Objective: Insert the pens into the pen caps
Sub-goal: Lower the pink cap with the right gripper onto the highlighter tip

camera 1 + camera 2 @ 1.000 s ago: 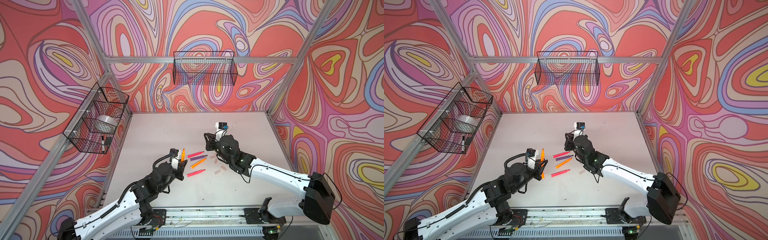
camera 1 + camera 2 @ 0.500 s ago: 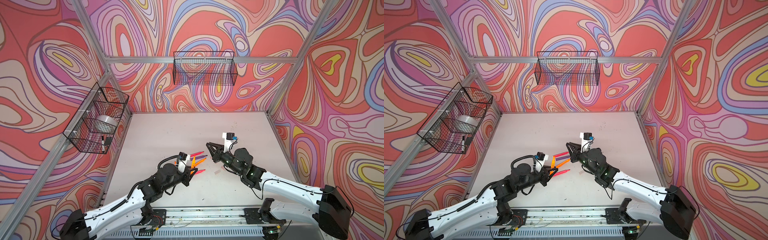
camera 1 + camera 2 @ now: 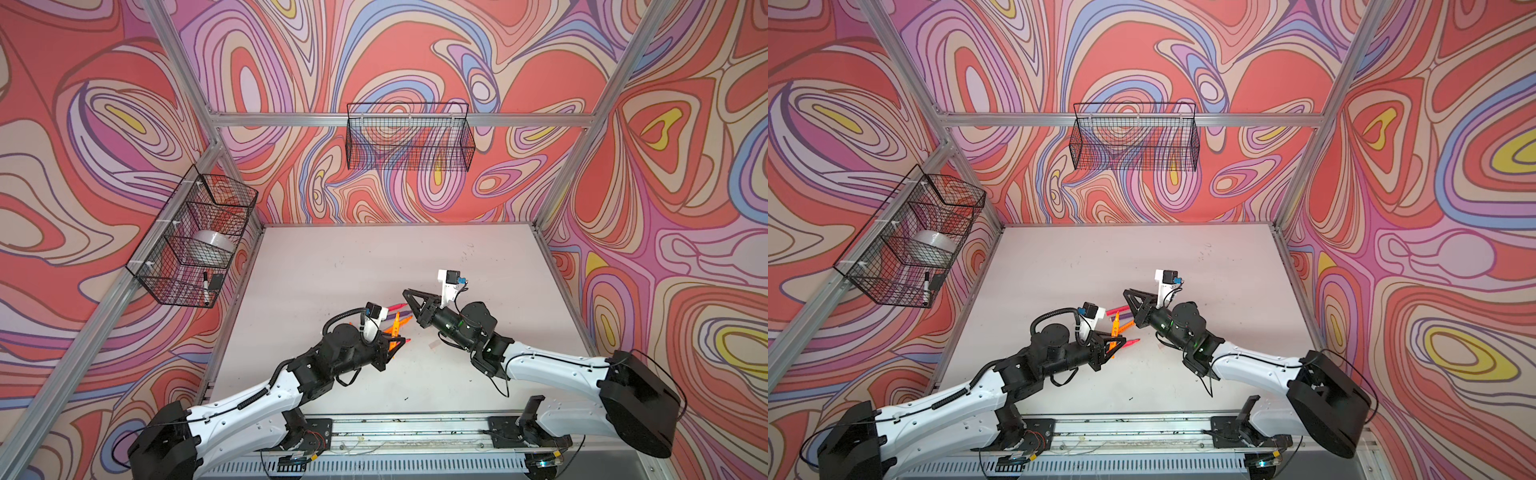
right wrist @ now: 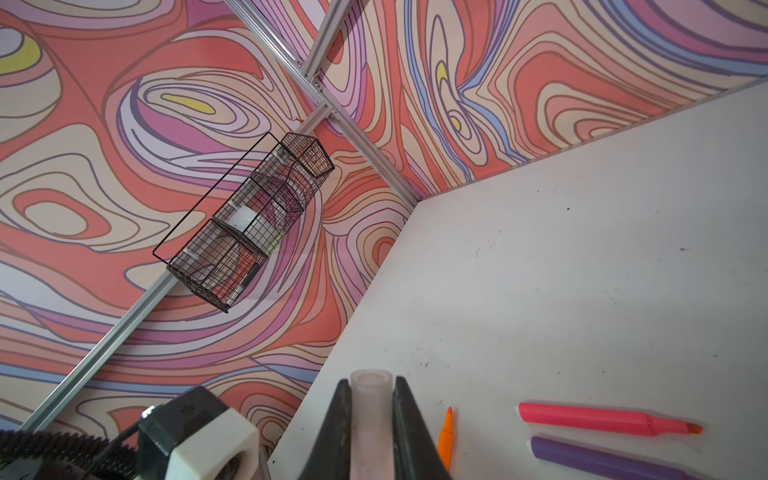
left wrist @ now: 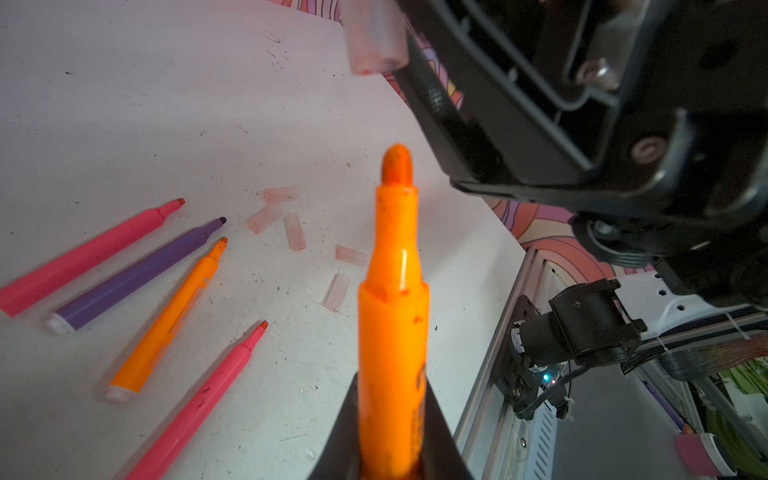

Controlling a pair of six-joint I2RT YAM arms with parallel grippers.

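My left gripper (image 5: 392, 415) is shut on an orange pen (image 5: 392, 291), whose bare tip sticks out past the fingers. My right gripper (image 4: 371, 399) is shut on a translucent pen cap (image 4: 371, 415), open end outward. In the left wrist view that cap (image 5: 374, 37) hangs just beyond the pen tip and off to one side. In both top views the left gripper (image 3: 397, 345) and the right gripper (image 3: 409, 296) face each other above the table. On the table lie two pink pens (image 5: 91, 253) (image 5: 199, 403), a purple pen (image 5: 137, 274), an orange pen (image 5: 166, 320) and several loose caps (image 5: 295, 232).
A wire basket (image 3: 195, 245) on the left wall holds a roll of tape and a black-and-white marker. Another wire basket (image 3: 409, 139) hangs on the back wall. A metal rail (image 3: 395, 432) runs along the table's front edge.
The left gripper has carried the orange pen right, toward the middle. The right gripper has stayed above the table with the cap and turned to face the pen.
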